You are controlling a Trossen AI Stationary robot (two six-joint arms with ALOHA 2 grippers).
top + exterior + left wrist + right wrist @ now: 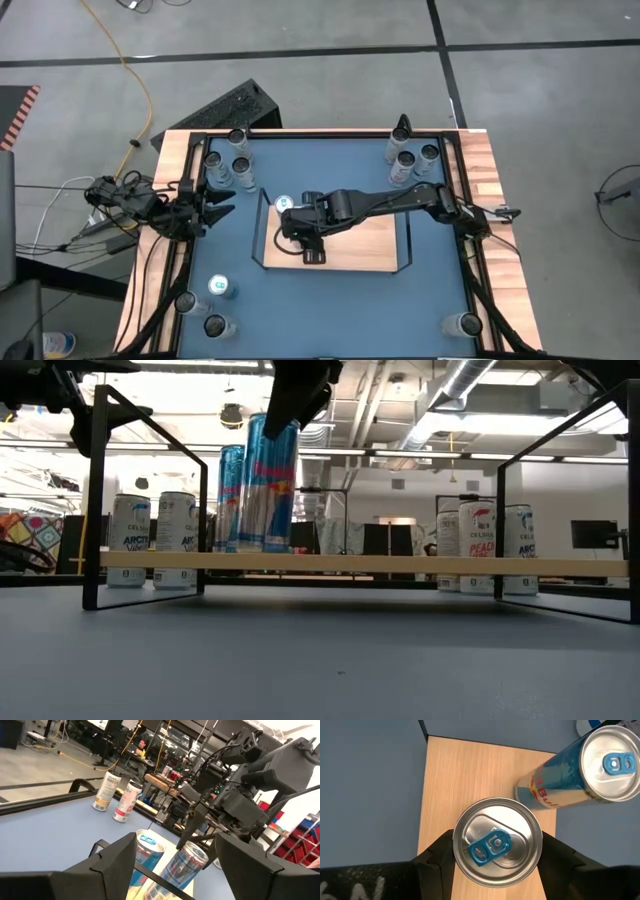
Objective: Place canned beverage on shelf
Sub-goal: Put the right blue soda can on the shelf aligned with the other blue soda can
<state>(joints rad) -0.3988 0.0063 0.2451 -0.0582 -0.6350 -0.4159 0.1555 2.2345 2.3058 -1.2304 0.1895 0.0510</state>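
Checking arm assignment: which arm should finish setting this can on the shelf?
Right. The right gripper already brackets the can over the shelf, beside the one already there. The left gripper waits open at the table's left edge.

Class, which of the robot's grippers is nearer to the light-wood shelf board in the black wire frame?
Right. The right gripper sits over the light-wood shelf board, around a blue can; the left gripper waits at the table's left edge.

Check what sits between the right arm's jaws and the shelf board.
A blue canned beverage, upright between the right gripper jaws, its base on the shelf board beside another can; right wrist and low views show it.
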